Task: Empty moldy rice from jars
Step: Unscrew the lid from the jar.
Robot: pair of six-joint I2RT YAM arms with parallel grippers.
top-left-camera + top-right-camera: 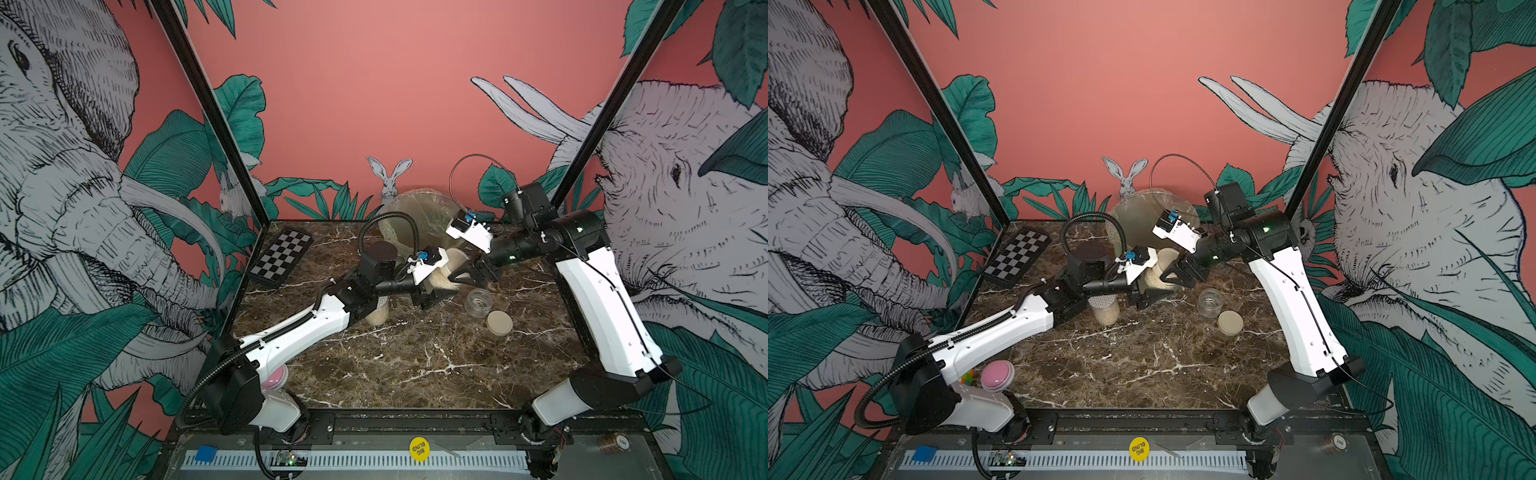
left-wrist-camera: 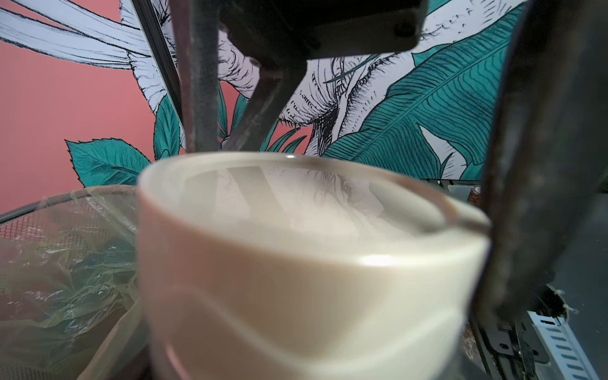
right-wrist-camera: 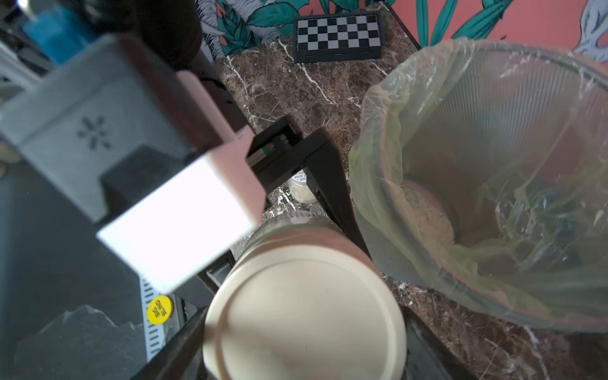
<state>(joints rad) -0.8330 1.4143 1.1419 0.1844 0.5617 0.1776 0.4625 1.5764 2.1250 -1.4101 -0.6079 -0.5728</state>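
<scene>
Rice (image 1: 441, 283) fills the squat jar (image 1: 446, 276), which is tilted just beside the bin (image 1: 397, 230) and seemingly lifted off the table (image 1: 415, 365), held between both grippers. The left gripper (image 1: 436, 291) clamps the glass body. The right gripper (image 1: 467, 272) is closed around the beige lid (image 3: 302, 316), which looks still seated.

The step in hand appears to be unscrewing. To do it well, the left should hold the body firm while the right twists squarely about the lid's own axis. The mouth should stay raised so no grains escape before the jar is over the bin.

The bin's bag holds a heap of loose rice (image 3: 427, 210). On the table an open jar (image 1: 478, 302) stands empty, with a loose lid (image 1: 498, 322) just beside it. A taller jar (image 1: 377, 313), capped and partly under the left arm, has rice inside.
</scene>
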